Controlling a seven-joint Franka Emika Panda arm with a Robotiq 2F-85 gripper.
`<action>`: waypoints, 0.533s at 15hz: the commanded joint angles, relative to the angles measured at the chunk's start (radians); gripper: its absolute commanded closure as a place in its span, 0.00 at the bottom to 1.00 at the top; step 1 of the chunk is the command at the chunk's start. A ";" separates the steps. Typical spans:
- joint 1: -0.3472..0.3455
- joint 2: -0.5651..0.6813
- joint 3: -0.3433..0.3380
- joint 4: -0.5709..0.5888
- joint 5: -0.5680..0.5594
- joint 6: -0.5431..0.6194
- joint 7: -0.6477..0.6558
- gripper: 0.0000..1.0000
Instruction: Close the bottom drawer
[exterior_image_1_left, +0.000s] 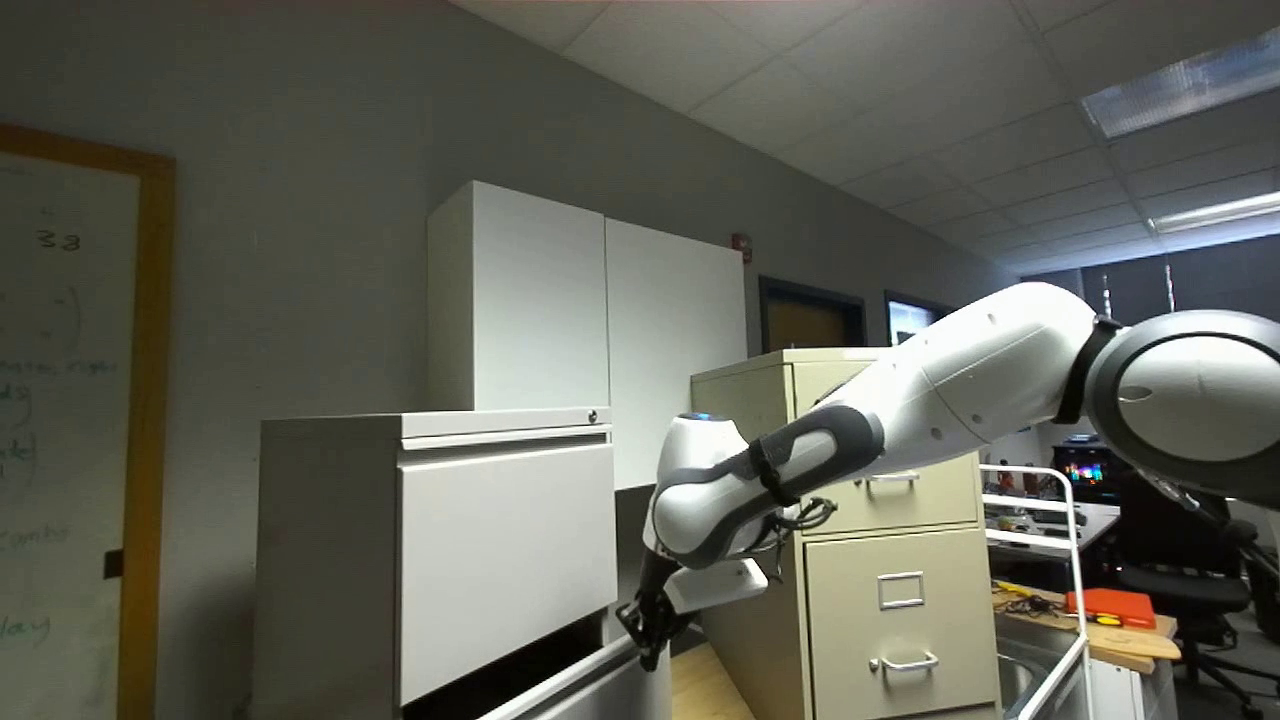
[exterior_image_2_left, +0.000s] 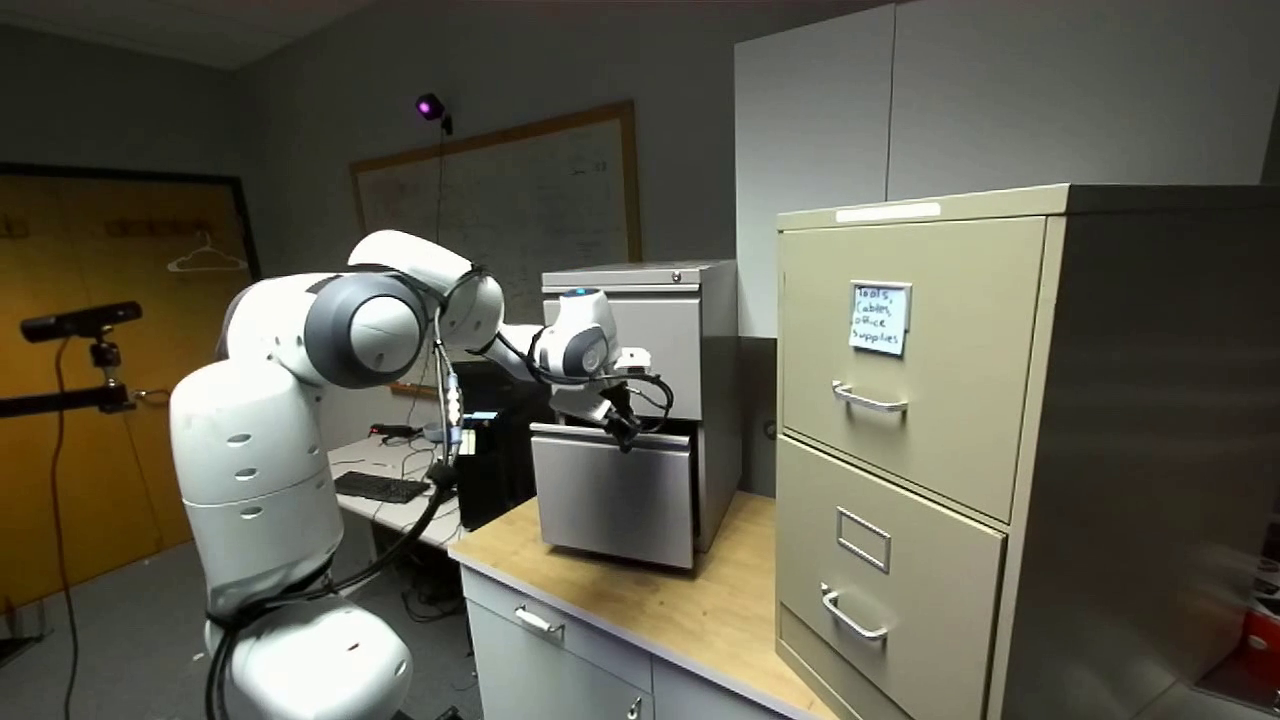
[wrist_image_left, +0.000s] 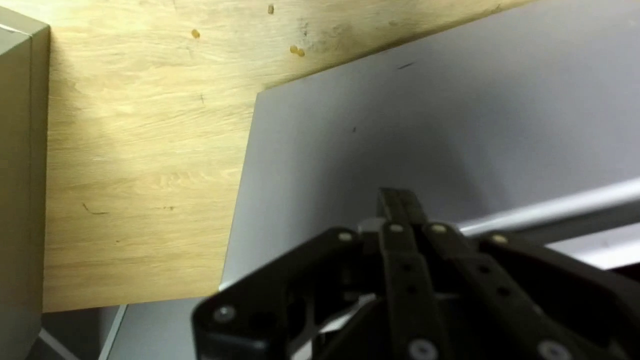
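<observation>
- The white robot arm (exterior_image_2_left: 365, 335) stands off the desk (exterior_image_2_left: 690, 610), out past the corner at the left end of its front edge in an exterior view, and reaches in over the desk.
- The gripper (wrist_image_left: 401, 205) hangs tilted at the top rim of the bottom drawer (exterior_image_2_left: 612, 505), nearer the rim's end that faces the beige filing cabinet (exterior_image_2_left: 960, 430).
- The jaws are narrow: in the wrist view the two dark tips lie against each other, over the drawer's grey front. Whether they touch that front, I cannot tell.
- The bottom drawer is the lowest in the grey lateral cabinet (exterior_image_2_left: 722, 400), which stands on the desk near that same corner. It juts partway out toward the desk's front edge, and in both exterior views a dark gap shows between its rim and the upper drawer (exterior_image_1_left: 510, 560).
- The upper drawer's pale front lies farther back; a small lock (exterior_image_1_left: 593, 416) sits above it, near the cabinet's top.
- The beige filing cabinet stands on the desk too, farther along the front edge, away from that corner; a strip of wooden top shows between the two cabinets. A handwritten label (exterior_image_2_left: 879, 318) on the beige front reads "Tools, Cables, office supplies".
- White wall cabinets (exterior_image_1_left: 540, 300) hang above the desk's back edge.
- A wood-framed whiteboard (exterior_image_2_left: 500, 190) with handwriting hangs beyond the lateral cabinet.
</observation>
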 joint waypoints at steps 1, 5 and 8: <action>-0.002 0.055 0.000 -0.018 0.099 0.150 -0.023 1.00; 0.001 0.134 0.010 0.015 0.197 0.265 -0.037 1.00; 0.003 0.168 0.010 0.061 0.207 0.279 -0.028 1.00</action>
